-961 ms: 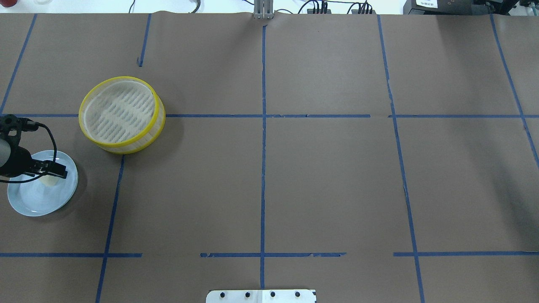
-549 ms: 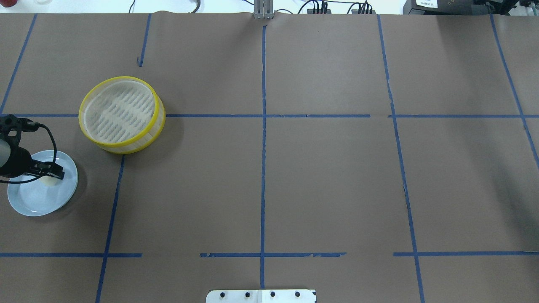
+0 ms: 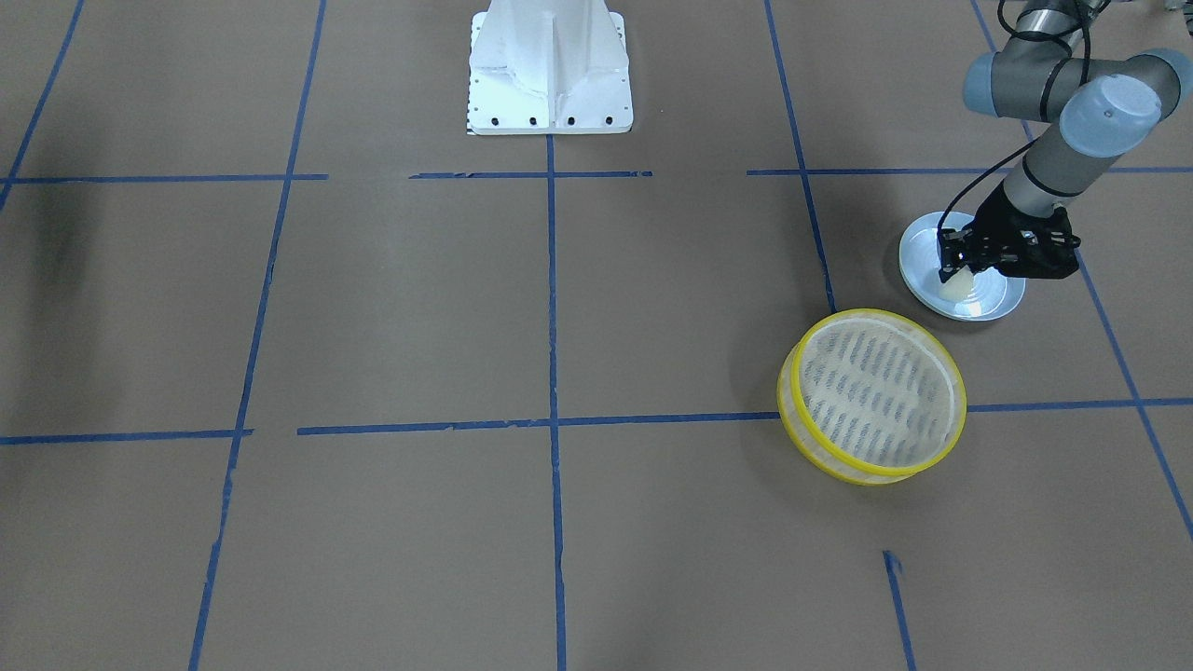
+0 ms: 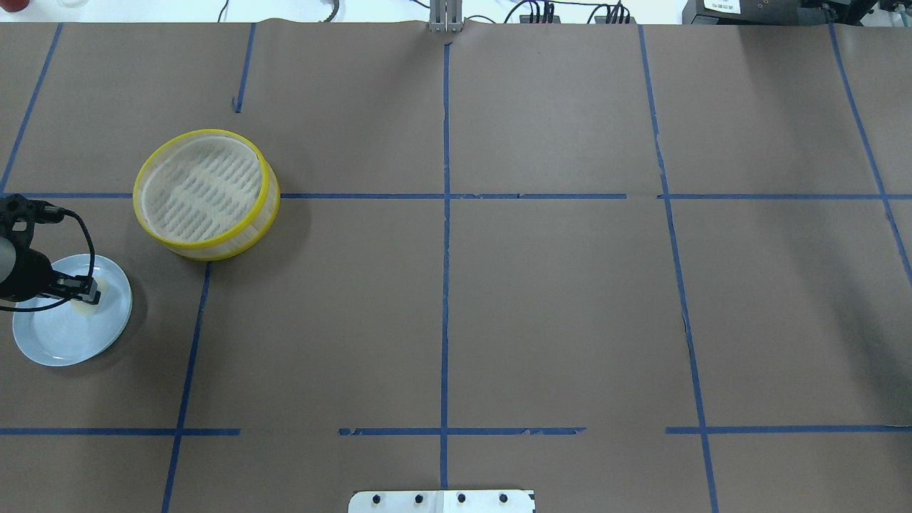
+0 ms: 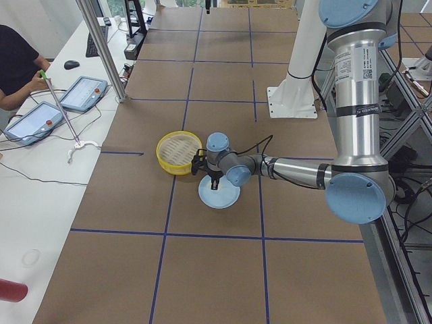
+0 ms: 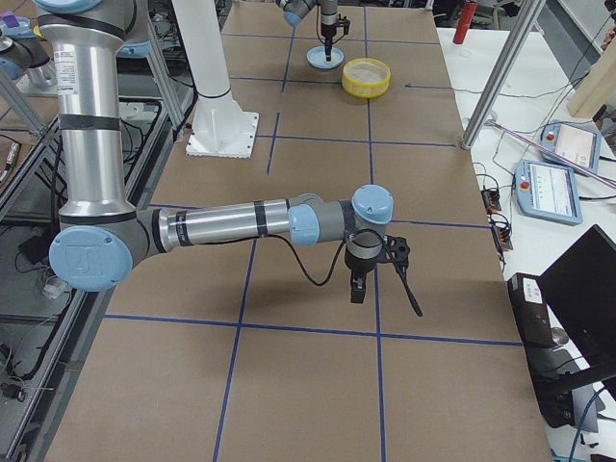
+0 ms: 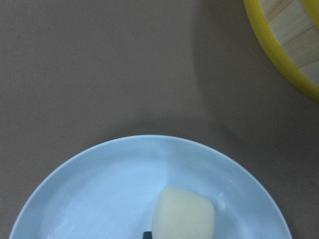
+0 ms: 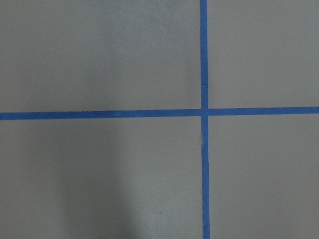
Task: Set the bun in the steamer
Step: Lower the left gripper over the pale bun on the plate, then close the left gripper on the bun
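1. Brown paper covers the whole worktop [image 4: 541, 299], marked into big squares by blue tape lines [image 4: 444, 285]. Two robot arms share it.
2. At the robot's left end sits a pale blue plate [image 4: 57, 342]. Near it, further from the robot, stands the steamer [image 4: 269, 206], a round shallow basket with yellow rims and a slatted floor. Nothing lies inside it.
3. On the plate lies the bun [image 7: 183, 214], a small, smooth, cream-white lump, off-centre on the side nearer the steamer.
4. Down over the plate, right at the bun, is the left end effector [image 4: 87, 293]. Its dark fingers stand close about the lump, but I cannot tell whether they are clenched on it or only flank it.
5. Far off at the other end hangs the right end effector [image 6: 358, 284], well above bare paper near a tape crossing. I cannot tell whether it is released or clenched, and it takes no part.
6. Progress, as I judge it: the task is at the pick-up. The bun is not yet lifted, so a firm grasp, the short carry to the basket and the release inside it all remain.
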